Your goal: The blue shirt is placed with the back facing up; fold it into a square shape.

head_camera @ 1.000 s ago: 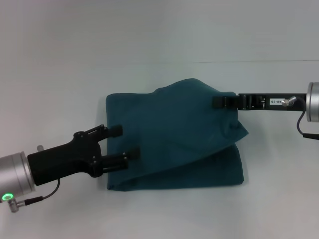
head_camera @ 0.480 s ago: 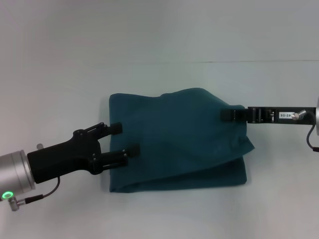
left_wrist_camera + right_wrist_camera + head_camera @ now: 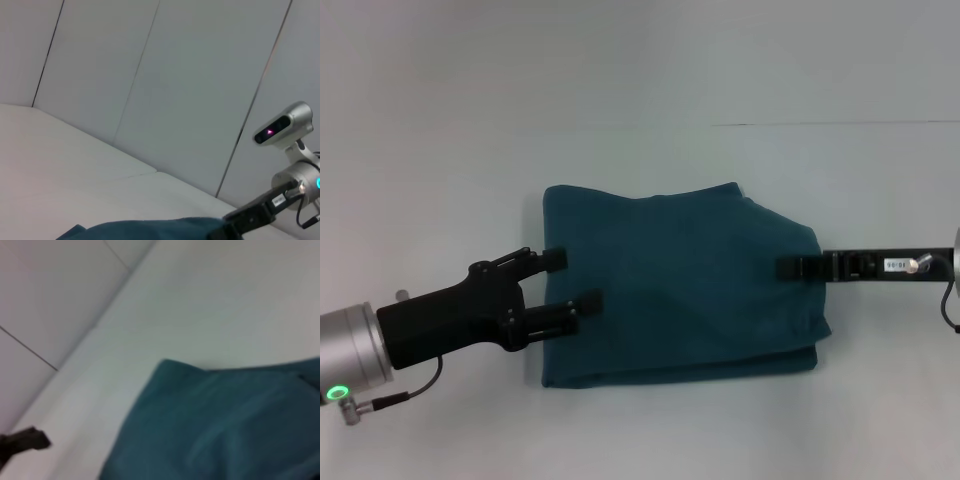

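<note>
Lying between both pincers, the shirt [image 3: 675, 285] has the left pincer [image 3: 570, 280] spread apart at its edge; the right pincer [image 3: 785, 268] clamps its top layer.

Right pincer [image 3: 786, 268] tips — edge-on, grip unreadable, blue shirt [image 3: 675, 285] cut off in both wrist views
</note>
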### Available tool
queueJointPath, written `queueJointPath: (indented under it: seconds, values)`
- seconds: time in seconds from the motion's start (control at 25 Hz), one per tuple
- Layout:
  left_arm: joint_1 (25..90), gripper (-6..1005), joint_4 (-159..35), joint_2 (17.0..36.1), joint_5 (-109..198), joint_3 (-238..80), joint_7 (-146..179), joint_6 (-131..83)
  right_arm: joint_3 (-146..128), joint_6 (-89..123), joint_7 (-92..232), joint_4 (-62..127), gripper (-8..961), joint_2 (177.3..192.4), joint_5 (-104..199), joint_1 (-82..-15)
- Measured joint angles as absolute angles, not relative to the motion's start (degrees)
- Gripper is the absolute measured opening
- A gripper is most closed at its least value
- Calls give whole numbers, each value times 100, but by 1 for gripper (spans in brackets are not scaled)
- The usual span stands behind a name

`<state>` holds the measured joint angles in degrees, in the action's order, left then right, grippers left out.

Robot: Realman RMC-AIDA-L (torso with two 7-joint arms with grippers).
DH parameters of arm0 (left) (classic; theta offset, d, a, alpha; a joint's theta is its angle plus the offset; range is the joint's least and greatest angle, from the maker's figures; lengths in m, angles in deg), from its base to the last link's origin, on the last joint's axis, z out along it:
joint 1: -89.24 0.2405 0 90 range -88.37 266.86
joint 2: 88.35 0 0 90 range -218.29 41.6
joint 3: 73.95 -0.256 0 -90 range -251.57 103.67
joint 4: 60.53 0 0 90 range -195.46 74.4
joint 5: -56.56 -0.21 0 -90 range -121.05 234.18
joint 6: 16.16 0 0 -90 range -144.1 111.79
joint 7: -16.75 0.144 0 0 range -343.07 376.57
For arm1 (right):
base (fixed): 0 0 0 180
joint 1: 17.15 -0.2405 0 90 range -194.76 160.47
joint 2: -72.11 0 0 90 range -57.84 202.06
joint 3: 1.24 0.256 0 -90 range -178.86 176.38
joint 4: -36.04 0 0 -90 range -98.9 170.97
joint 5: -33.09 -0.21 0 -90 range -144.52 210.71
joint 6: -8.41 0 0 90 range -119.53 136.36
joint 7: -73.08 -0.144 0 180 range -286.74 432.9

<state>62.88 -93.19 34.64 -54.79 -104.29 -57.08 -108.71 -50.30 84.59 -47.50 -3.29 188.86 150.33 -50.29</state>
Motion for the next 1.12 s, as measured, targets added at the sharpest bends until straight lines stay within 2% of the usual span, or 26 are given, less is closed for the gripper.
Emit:
queueJointPath:
  seconds: [0.12,0.48,0.72,0.8,0.92,1.12]
  values:
    - [6288,885,-9314,3470,-5479,-10429,-5708,-10869,-5048,8206,-4776,-203,63,18927,15234,-5039]
    - [6238,885,-9306,3479,-5485,-10457,-5708,-10764,-5063,7651,-4731,218,68,18916,15387,-5181]
    - [6218,885,-9304,3479,-5491,-10470,-5680,-10711,-4984,7505,-4909,71,71,18775,15336,-5273]
    - [6217,885,-9304,3479,-5490,-10471,-5675,-10710,-4963,7452,-5115,59,293,18685,15333,-5355]
    - [6217,885,-9304,3477,-5489,-10454,-5674,-10710,-4966,7327,-5581,103,401,18504,15367,-5543]
    - [6217,885,-9313,3475,-5488,-10444,-5672,-10710,-4974,7205,-5883,238,603,18429,15435,-5702]
